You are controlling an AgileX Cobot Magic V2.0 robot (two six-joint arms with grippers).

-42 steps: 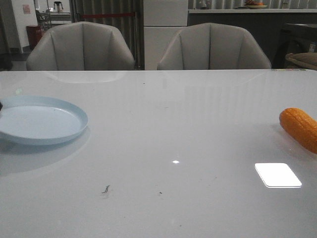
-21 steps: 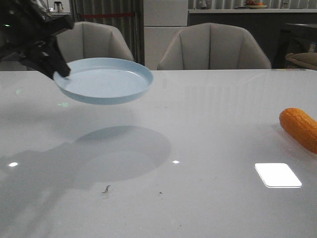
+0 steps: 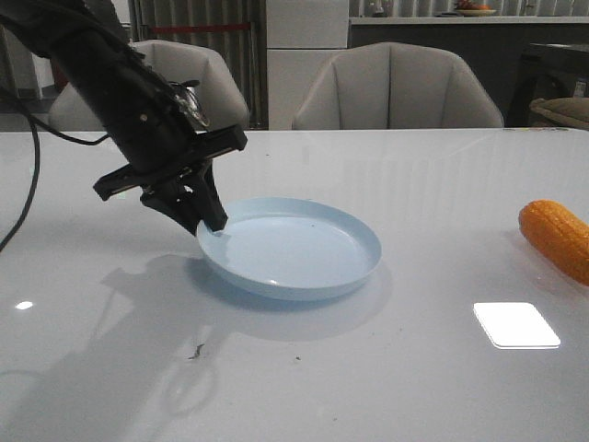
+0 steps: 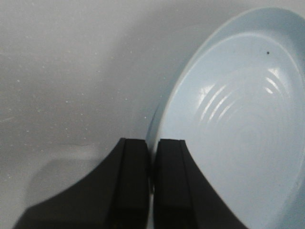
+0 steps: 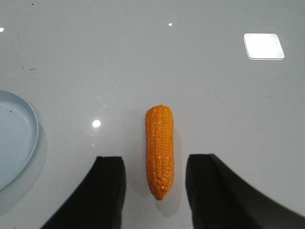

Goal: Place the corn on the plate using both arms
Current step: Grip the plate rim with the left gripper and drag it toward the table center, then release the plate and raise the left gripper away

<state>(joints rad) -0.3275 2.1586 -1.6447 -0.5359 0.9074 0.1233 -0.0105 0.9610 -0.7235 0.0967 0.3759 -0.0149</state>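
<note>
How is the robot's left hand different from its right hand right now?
The left hand is shut, pinching the rim of the plate; the right hand is open and holds nothing. The left hand's fingers sit nearly together, but the right hand's are spread wide with the corn lying on the table well below them, untouched. Both hands are black with two fingers.

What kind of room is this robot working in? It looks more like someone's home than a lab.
Probably a dining or kitchen-style room, perhaps a mock-up. Two padded grey chairs stand behind a glossy white table, and a counter runs along the back wall. On the table are a pale-blue plate and an orange corn cob.
</note>
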